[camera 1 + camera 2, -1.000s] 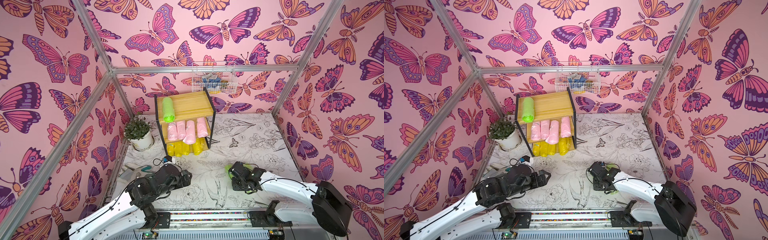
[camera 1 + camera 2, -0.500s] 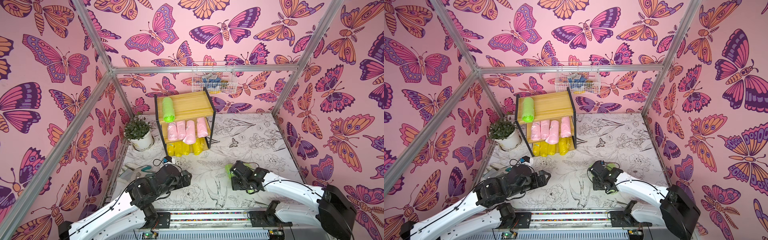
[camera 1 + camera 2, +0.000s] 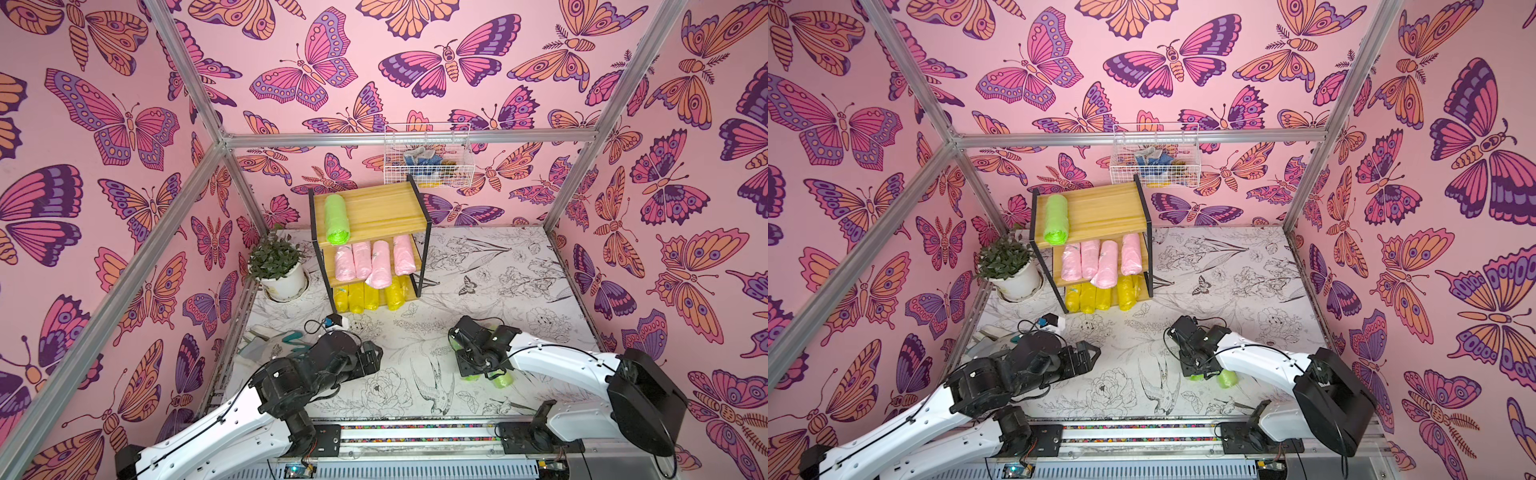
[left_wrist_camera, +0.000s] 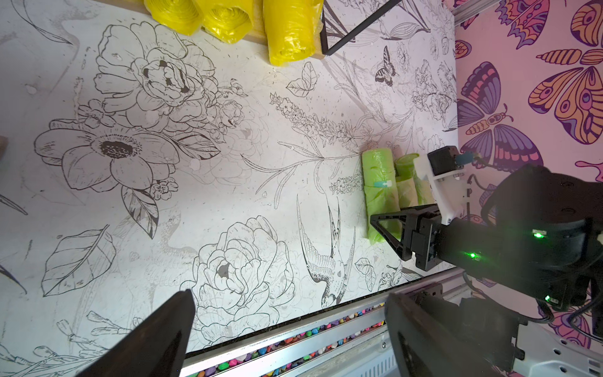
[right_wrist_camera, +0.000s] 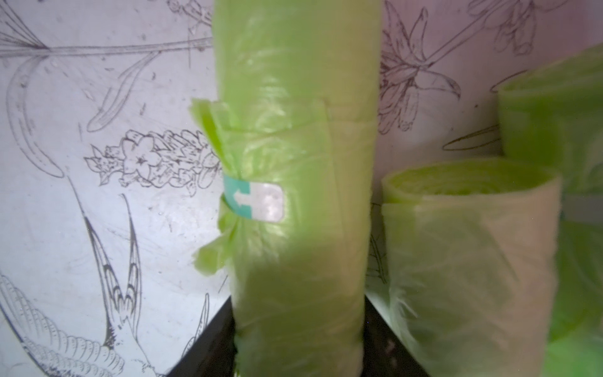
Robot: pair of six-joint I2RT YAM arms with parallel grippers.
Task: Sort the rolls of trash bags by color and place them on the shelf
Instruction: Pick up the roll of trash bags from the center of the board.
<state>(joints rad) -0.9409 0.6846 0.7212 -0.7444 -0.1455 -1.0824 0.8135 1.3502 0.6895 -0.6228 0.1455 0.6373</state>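
Your right hand (image 5: 298,329) straddles a lime green roll (image 5: 293,130) lying on the bench (image 3: 519,266) at near right, with a jaw against each side. Whether it has truly clamped can't be told. The hold sits toward the roll's near end, so the soft far end may sag; re-seat closer to the teal label (image 5: 253,204) if you can. Then lift straight up, because two more green rolls (image 5: 470,261) lie just beside it on the right and could drag along.

Carry it to the shelf (image 3: 386,212) at far left. Its top board holds one green roll (image 3: 336,220), with bare wood to that roll's right. The pink rolls (image 3: 374,259) fill the middle tier and the yellow rolls (image 3: 365,297) the bottom.

Your left hand (image 4: 290,295) hangs empty at near left with its jaws spread wide, clear of the path. Mind the white wire basket (image 3: 428,158) above the shelf's far right corner. The potted plant (image 3: 277,266) sits left, out of the way.
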